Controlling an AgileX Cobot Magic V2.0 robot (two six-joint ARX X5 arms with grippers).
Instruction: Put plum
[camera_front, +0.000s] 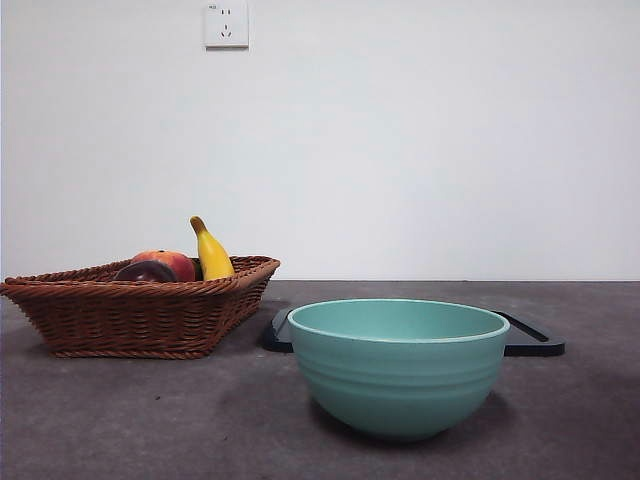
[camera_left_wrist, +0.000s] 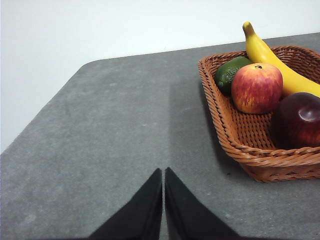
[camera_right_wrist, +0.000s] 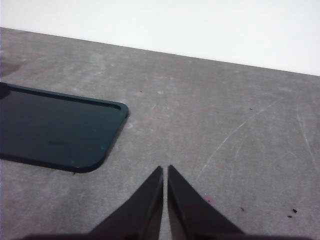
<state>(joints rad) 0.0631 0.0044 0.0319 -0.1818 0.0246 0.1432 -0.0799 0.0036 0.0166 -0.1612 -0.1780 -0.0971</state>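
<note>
Wicker, brown and tightly woven, is forming the shallow basket (camera_front: 140, 318) that is sitting on the grey table (camera_front: 150, 420) to the left in the front view. Inside it the plum (camera_left_wrist: 300, 120), glossy and dark maroon, is lying against the basket's near wall, just beside a red-orange apple (camera_left_wrist: 256, 87) with a yellowish blush. A yellow banana (camera_left_wrist: 280, 65) is leaning along the far side of the two fruits, its stem tip poking above the rim, and a dark green avocado (camera_left_wrist: 231, 74) is tucked into the corner, touching the apple. In the front view only the plum's top (camera_front: 146, 271) is showing over the weave, in front of the apple (camera_front: 170, 263) and banana (camera_front: 211, 252).

A teal bowl (camera_front: 400, 365) with ribbed sides is standing upright near the camera, well apart from the basket, and nothing is showing above its rim. Behind it a flat dark tray (camera_front: 535, 340) is lying on the table.

The left gripper (camera_left_wrist: 163, 172) is hovering over bare table near the basket, its fingers (camera_left_wrist: 145, 210) pressed together and gripping nothing. The right gripper (camera_right_wrist: 165, 170) is hanging over the table beside the tray (camera_right_wrist: 55, 130), its fingers (camera_right_wrist: 187, 210) likewise closed on nothing. Neither arm is appearing in the front view.
</note>
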